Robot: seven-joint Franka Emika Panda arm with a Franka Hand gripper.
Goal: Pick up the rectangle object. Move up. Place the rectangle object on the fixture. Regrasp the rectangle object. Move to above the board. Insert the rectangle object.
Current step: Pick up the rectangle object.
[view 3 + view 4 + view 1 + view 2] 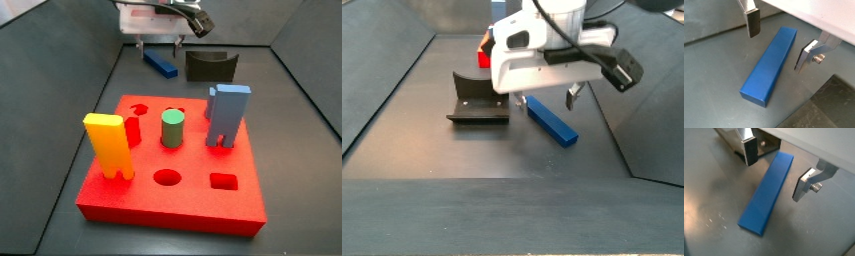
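- Gripper [777, 44] hangs low over the floor with its jaws wide and nothing held; in both wrist views the two silver fingers [749, 150] stand either side of the rectangle object [769, 66], with clear air on both sides.
- Left to right in a wrist view: one finger, a strip of bare floor, the far half of the dark blue bar, another gap, then the finger carrying the screw [809, 54]. No contact yet as far as I can tell.
- The bar lies flat on the grey floor, long axis running away from the wrist, so the jaws straddle it toward its far end rather than mid-length.
- Risk 1: an off-centre grasp. Closing near that end leaves most of the bar cantilevered; I'd expect it to droop or pivot in the pads on lift.
- Risk 2: uneven gaps. The closer finger would touch first and shove or yaw the bar before the other arrives.
- Risk 3: height. Too high and the pads catch only the top edge, so it slips; too low and the fingertips hit the floor.
- Side view, left to right: fixture [477, 100] stands near the bar [552, 119] but apart from it, gripper [547, 99] over the bar's far end. A skewed grasp would likely spoil seating in the notch.
- Board [173, 205] sits well apart, already holding other pieces.
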